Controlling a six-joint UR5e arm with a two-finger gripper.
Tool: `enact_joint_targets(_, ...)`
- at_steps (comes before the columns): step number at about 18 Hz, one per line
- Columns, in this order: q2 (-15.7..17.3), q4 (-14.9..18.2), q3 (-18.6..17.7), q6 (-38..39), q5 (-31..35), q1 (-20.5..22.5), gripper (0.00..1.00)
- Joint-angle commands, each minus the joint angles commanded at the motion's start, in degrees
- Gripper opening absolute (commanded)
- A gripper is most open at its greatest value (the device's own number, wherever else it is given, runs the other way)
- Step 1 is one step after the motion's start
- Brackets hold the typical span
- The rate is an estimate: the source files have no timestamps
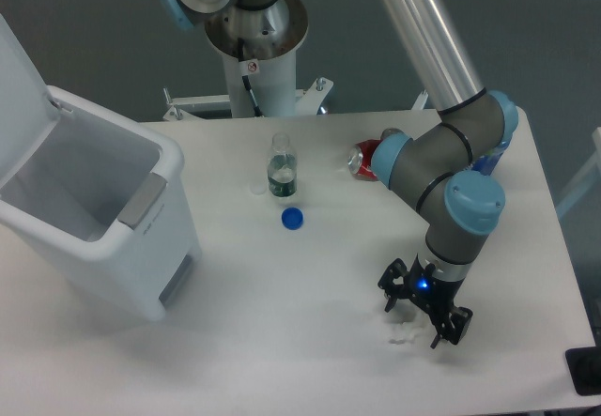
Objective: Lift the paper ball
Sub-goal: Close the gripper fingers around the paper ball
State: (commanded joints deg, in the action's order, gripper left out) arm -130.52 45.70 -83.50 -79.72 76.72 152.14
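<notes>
Smooth matt white tabletop [282,322]. Crumpled, rough white paper ball [406,331]. Glossy crushed red metal can [364,161]. Clear shiny plastic bottle [281,166]. Smooth round blue plastic cap [292,218]. Satin white plastic bin [89,219]. Black matt two-finger gripper [420,315].

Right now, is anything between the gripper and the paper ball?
No. In the camera view the open gripper sits directly over the paper ball, with no other object between them; whether they touch can't be told.
</notes>
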Motion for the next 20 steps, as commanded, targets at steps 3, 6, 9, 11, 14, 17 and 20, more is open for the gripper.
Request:
enact_joint_targets(3, -0.18, 0.09, -0.17, -1.39, 0.97, 0.00, 1.00)
enact_joint_targets(6, -0.53, 0.00, -0.53, -2.64, 1.68, 0.00, 1.00)
enact_joint_targets(9, -0.53, 0.00, -0.62, -2.46, 1.68, -0.09, 1.00)
enact_joint_targets(11, -0.53, 0.00, -0.62, -2.46, 1.68, -0.09, 0.81)
enact_joint_targets(14, -0.44, 0.00, -0.62, -2.46, 1.59, 0.00, 0.31)
enact_joint_targets(17, -0.18, 0.09, -0.61, -2.20, 1.68, 0.09, 0.00)
enact_joint_targets(20, 0.35, 0.09, -0.53, -2.11, 1.42, 0.35, 0.00)
